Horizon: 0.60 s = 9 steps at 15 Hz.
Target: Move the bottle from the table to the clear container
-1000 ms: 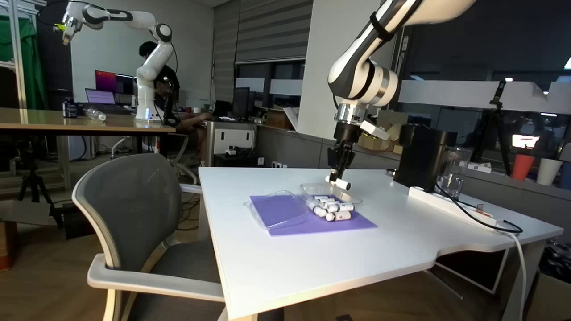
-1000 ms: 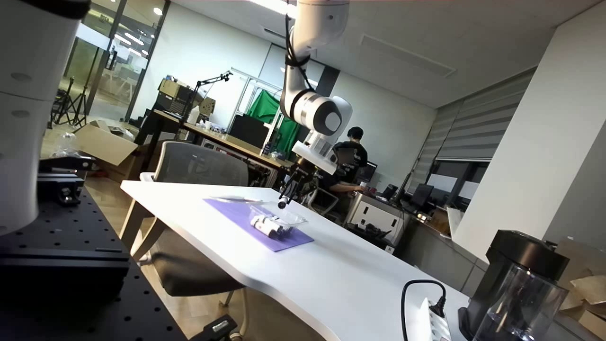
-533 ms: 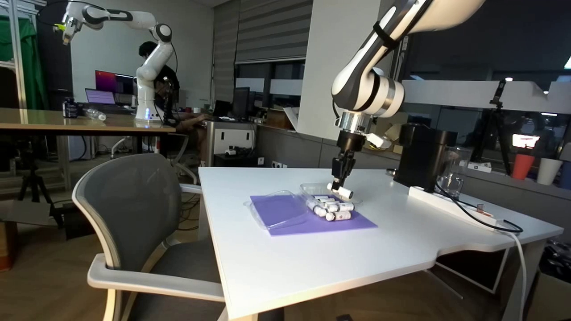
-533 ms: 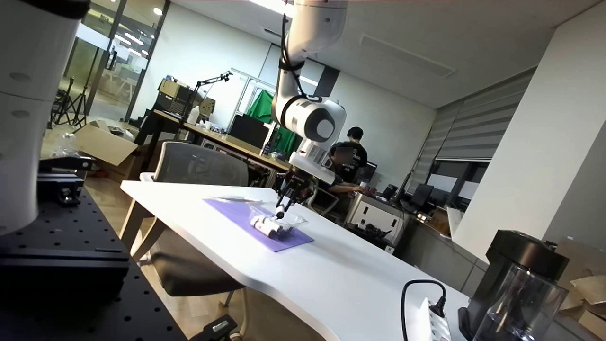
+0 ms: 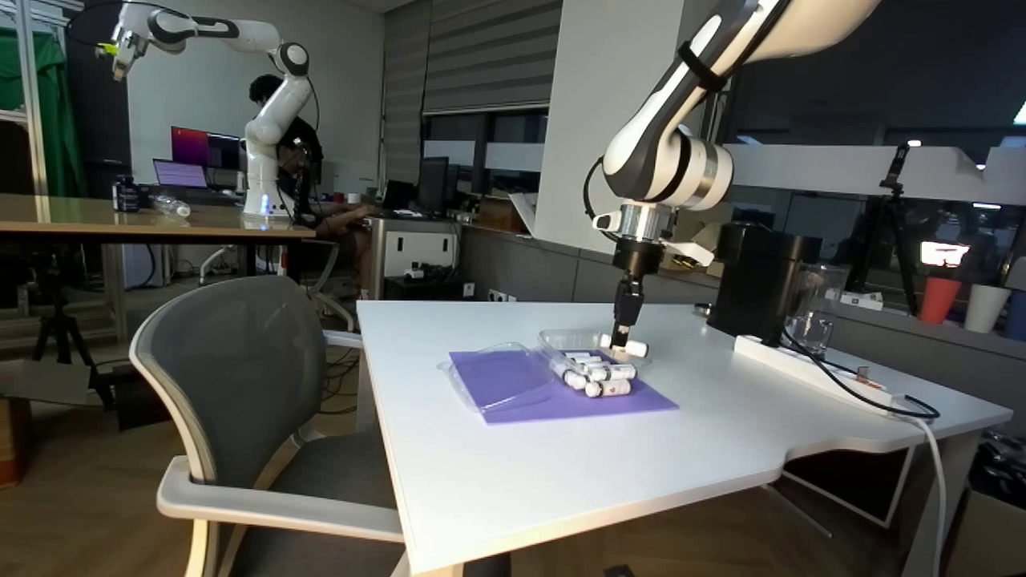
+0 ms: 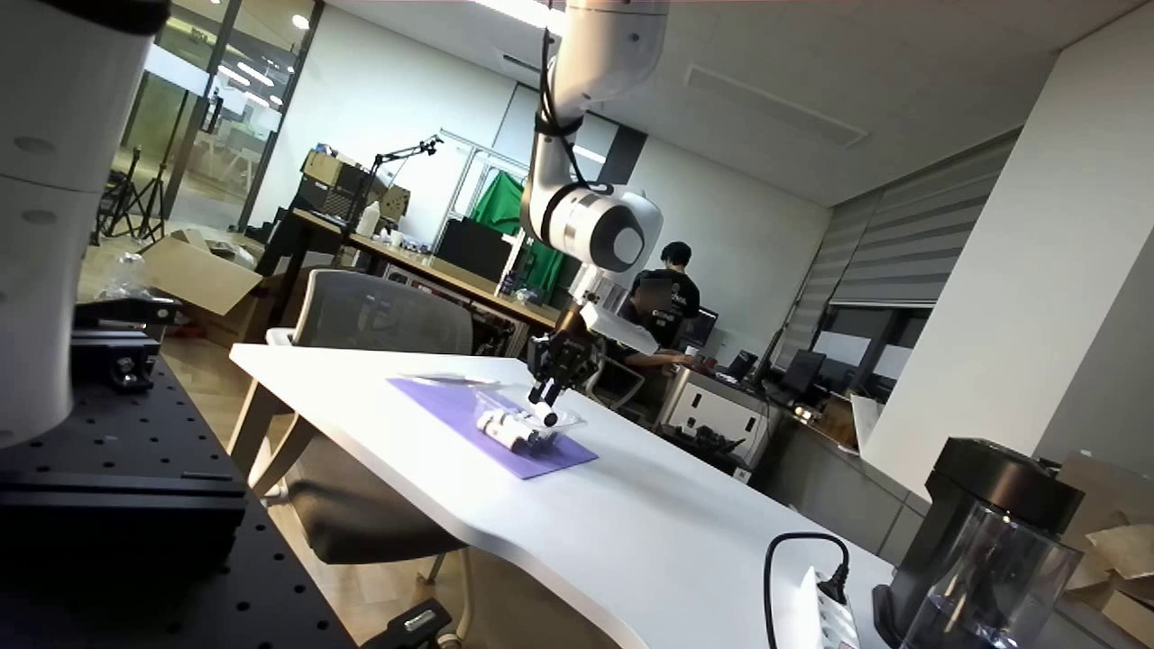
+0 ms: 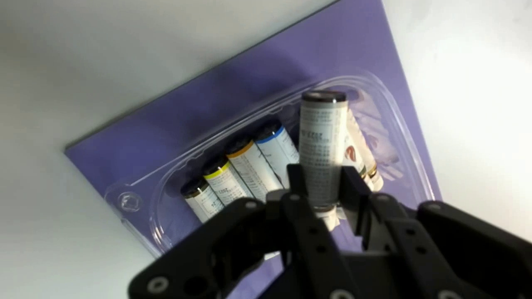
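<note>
The bottle (image 7: 322,141), whitish with printed text and a dark end, is between the fingertips of my gripper (image 7: 321,179). In the wrist view it hangs over the clear container (image 7: 398,109), across the bottles inside. The gripper (image 5: 621,343) also shows in an exterior view, with the white bottle (image 5: 636,349) lying level at its tips, at the container's far edge (image 5: 553,332). The gripper (image 6: 544,397) shows in an exterior view too, with the bottle's dark end (image 6: 550,419) towards the camera. Whether the bottle touches anything below I cannot tell.
Several similar bottles (image 7: 254,171) lie side by side in the container. A purple mat (image 5: 521,409) lies under it, with a clear lid (image 5: 501,377) beside it. A black machine (image 5: 757,280) and a white power strip (image 5: 809,377) stand on the white table (image 5: 681,473).
My gripper has come down with the bottle and, in an exterior view, shifted a little right. The wrist has turned, and the bottle with it.
</note>
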Tool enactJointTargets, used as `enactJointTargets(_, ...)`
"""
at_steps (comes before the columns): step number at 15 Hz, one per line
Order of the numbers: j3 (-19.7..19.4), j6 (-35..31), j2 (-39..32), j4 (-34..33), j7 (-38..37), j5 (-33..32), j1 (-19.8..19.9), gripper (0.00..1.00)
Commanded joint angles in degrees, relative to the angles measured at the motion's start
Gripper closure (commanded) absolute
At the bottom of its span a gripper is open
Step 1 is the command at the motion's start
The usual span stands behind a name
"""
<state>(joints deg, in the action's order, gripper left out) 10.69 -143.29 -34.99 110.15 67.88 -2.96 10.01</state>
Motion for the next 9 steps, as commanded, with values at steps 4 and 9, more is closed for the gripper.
enactJointTargets(4,-1.2,-6.2,0.4,0.4,12.1,-6.8,-2.1,0.93)
enactJointTargets(9,-1.3,-11.5,0.1,1.6,17.3,-9.0,-3.2,0.93)
